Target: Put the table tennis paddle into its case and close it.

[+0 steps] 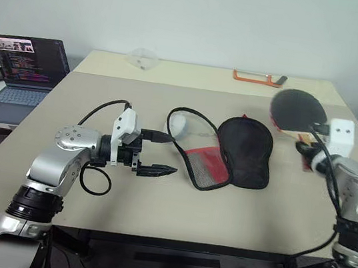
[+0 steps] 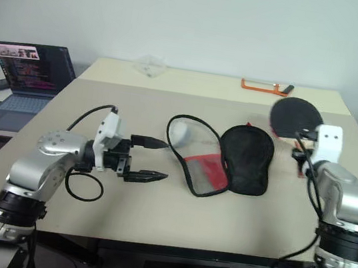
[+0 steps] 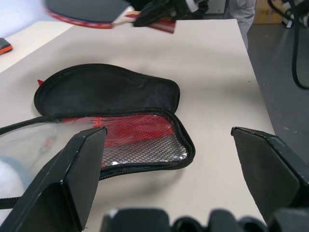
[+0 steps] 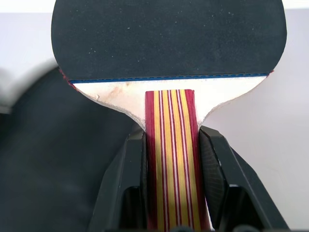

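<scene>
With our right gripper clamped on the paddle handle above the table's right side, we should steer it blade-first into the open case, our spread left gripper staying clear.

head stereo pair looking forward and down over the worktop, both arms in frame, near-identical coverage with a slight sideways offset. left wrist view sitting low and close behind the left gripper, facing across the worktop toward the case, with the right gripper at the far edge. right wrist view very close, looking along the right gripper at the table tennis paddle. case shared by head and wrist views.
</scene>
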{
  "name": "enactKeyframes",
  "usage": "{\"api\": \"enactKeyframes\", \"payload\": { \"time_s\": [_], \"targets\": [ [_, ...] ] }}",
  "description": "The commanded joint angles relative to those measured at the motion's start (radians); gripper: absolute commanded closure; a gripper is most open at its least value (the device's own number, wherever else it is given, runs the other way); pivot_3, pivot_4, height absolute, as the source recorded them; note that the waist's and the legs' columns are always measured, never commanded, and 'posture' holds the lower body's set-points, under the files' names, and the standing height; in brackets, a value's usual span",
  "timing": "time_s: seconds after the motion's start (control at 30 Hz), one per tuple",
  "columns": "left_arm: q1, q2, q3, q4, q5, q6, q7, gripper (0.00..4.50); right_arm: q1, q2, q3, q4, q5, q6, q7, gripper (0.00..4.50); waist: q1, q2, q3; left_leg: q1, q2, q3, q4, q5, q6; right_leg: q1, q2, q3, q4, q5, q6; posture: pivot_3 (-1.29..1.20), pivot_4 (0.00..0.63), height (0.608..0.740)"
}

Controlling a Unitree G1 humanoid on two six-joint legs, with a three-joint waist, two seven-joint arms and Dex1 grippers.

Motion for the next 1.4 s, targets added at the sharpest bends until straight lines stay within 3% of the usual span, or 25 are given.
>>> {"api": "enactKeyframes", "payload": {
  "time_s": [0.03, 0.47, 1.4],
  "targets": [
    [-0.037, -0.01, 0.016, -0.016, 0.003, -0.014, 0.023, 0.0, -0.018, 0.069, 0.018, -0.051, 0.009, 0.004, -0.048, 3.4, 0.001, 0.0, 0.0, 0.0, 0.0, 0.0, 0.0, 0.0, 0.0, 0.0, 0.0, 0.0, 0.0, 0.0, 0.0, 0.0, 0.15, 0.74],
    [-0.029, -0.019, 0.02, -0.028, 0.007, -0.016, 0.048, 0.0, 0.038, 0.215, 0.093, 0.0, -0.012, -0.052, -0.118, 3.4, -0.001, 0.001, 0.0, -0.002, -0.001, 0.0, 0.0, 0.0, 0.0, -0.003, 0.0, 0.0, 0.0, 0.0, 0.0, 0.0, 0.15, 0.74],
    [-0.012, -0.013, 0.021, -0.028, 0.013, -0.026, 0.051, 0.0, 0.039, 0.238, 0.143, 0.11, -0.077, -0.133, -0.158, 3.4, -0.002, 0.001, 0.0, -0.002, -0.001, 0.0, 0.0, 0.0, 0.0, -0.003, 0.0, 0.001, 0.001, 0.0, 0.0, 0.0, 0.15, 0.74]
  ]
}}
